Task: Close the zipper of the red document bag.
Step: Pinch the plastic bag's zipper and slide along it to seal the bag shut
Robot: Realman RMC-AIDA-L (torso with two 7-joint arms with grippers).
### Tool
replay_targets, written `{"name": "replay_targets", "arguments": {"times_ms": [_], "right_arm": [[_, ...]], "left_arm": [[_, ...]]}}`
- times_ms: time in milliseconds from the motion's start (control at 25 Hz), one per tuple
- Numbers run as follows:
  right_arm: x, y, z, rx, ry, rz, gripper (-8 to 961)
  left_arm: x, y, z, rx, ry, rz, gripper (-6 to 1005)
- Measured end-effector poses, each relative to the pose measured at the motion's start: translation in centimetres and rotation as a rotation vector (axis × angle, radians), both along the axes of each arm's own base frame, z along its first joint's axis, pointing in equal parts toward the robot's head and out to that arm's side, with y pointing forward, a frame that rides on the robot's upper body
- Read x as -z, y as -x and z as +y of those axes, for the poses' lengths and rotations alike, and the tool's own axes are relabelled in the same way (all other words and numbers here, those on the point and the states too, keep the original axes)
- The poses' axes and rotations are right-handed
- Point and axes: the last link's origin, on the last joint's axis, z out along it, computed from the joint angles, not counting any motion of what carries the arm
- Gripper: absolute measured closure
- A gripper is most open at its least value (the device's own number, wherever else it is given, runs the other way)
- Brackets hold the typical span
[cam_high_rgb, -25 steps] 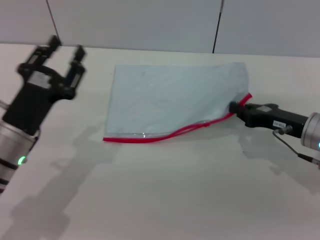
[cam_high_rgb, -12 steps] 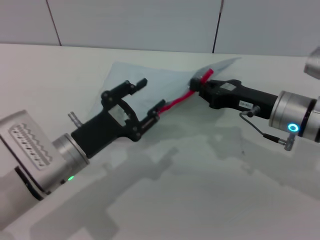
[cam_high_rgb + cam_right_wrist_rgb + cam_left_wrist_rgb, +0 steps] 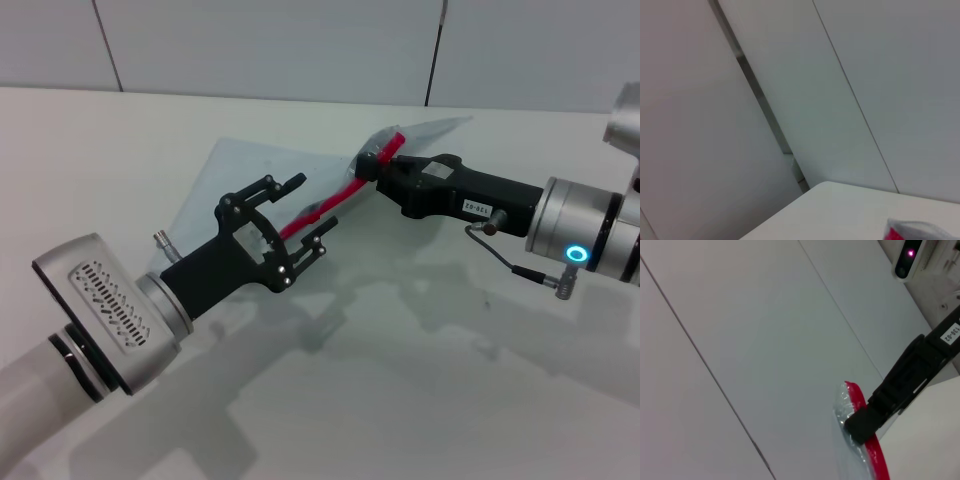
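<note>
The red document bag (image 3: 258, 166), a translucent pale blue pouch, lies partly on the white table (image 3: 420, 390), its right end raised off the surface. Its red zipper (image 3: 345, 193) runs diagonally along the raised edge. My right gripper (image 3: 378, 167) is shut on the bag's red-trimmed corner and holds it up. My left gripper (image 3: 315, 204) is open, one finger on each side of the zipper strip lower down. The left wrist view shows the right gripper (image 3: 856, 427) pinching the zipper (image 3: 874, 452). A bit of the bag's corner (image 3: 916, 230) shows in the right wrist view. I cannot make out the slider tab.
A pale panelled wall (image 3: 300, 45) stands behind the table's far edge. The table surface spreads out in front of both arms.
My left gripper has moved further along the zipper toward the right gripper. The right gripper has shifted left and lifted the bag's corner a little higher.
</note>
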Motion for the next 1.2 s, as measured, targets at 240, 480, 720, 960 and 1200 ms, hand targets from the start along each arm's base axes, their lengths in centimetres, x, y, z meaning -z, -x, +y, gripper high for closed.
{"name": "replay_targets", "arguments": {"times_ms": [240,480,720,960,1200], "right_arm": [[0.01,0.01,-0.01,-0.002,0.001,-0.001,893],[0.02,-0.02,0.02,0.000,0.000,-0.003,884],[0.11,-0.05,-0.10,-0.005,0.008,-0.009,876],[0.12,-0.05,-0.11,-0.005,0.009,-0.009,867],[0.13,-0.21,-0.13,0.000,0.006,-0.012,858]], "left_arm": [[0.01,0.02,-0.03,0.019,-0.020,0.029,546],[0.40,-0.17,-0.44,0.048,-0.050,0.065,604],[0.42,-0.18,-0.47,0.049,-0.052,0.066,761],[0.40,-0.16,-0.44,0.049,-0.053,0.067,832],[0.39,-0.17,-0.44,0.048,-0.054,0.065,906]]}}
